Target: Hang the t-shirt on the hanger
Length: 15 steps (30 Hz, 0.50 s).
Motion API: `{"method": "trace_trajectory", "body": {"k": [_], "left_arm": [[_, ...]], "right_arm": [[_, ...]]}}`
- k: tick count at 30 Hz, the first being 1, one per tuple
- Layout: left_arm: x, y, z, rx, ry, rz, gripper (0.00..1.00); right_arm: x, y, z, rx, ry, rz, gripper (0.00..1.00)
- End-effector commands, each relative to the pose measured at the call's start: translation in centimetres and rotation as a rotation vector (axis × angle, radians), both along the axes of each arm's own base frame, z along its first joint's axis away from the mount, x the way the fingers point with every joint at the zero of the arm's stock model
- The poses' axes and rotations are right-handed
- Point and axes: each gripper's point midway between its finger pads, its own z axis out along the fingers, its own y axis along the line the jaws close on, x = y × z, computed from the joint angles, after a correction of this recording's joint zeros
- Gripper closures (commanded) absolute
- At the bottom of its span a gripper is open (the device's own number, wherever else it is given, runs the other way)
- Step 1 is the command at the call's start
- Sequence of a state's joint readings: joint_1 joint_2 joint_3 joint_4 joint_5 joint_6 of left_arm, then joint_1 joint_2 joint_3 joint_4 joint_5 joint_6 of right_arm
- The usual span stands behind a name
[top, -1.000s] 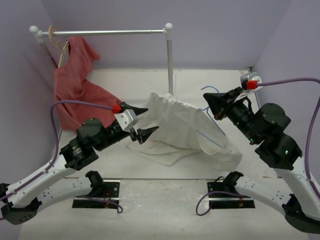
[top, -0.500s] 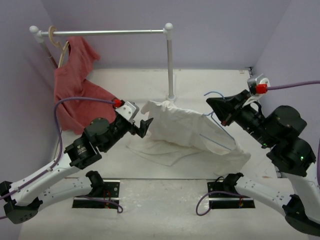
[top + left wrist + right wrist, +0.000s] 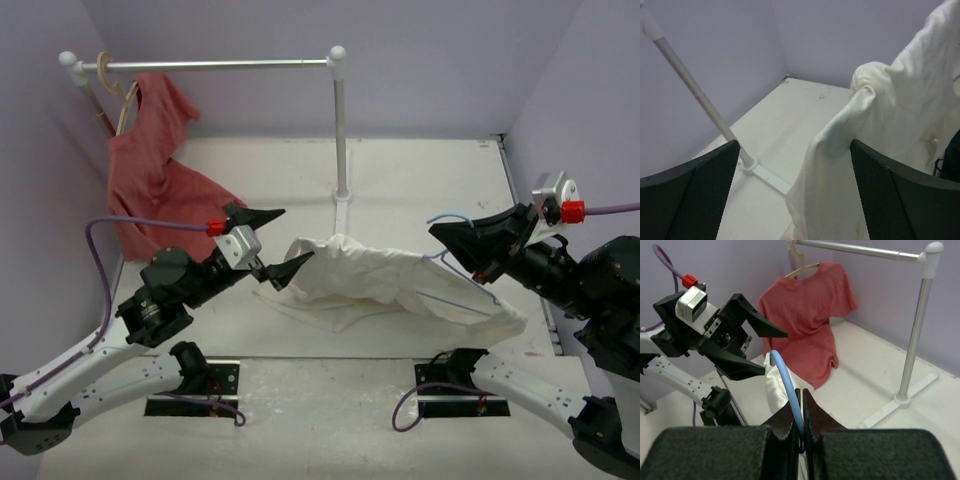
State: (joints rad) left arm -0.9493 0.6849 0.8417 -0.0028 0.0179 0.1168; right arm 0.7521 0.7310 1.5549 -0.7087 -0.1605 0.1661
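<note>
Above a white worktop [image 3: 420,175] with lilac walls [image 3: 420,60], the right hand [image 3: 440,232] pinches the hook of the blue hanger [image 3: 787,380]. The white t-shirt [image 3: 380,275] drapes over it. The left hand [image 3: 297,234] stands spread beside the shirt.

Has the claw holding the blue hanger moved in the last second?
Yes. The right claw has drawn rightward and toward the table's near edge, away from the rack's upright post, taking the hanger along.
</note>
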Motion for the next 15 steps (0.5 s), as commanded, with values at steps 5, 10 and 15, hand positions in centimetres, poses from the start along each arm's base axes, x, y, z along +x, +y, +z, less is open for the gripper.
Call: {"method": "trace_trajectory", "body": {"k": [5,10,15], "left_arm": [[-1.9,-4.2,-1.0,0.115,0.024,-0.234,0.57],[-3.1,-3.6,-1.7,0.102,0.024,-0.27,0.3],[-3.6,-2.7,-1.6,0.09,0.014,-0.262,0.47]], "right_arm": [[-1.2,-1.2,2.5,0.047,-0.055,-0.001,1.0],[-0.1,-2.2,2.8,0.056,-0.048,-0.087,1.0],[-0.3,-2.3,3.2,0.062,-0.054,-0.083,1.0]]}}
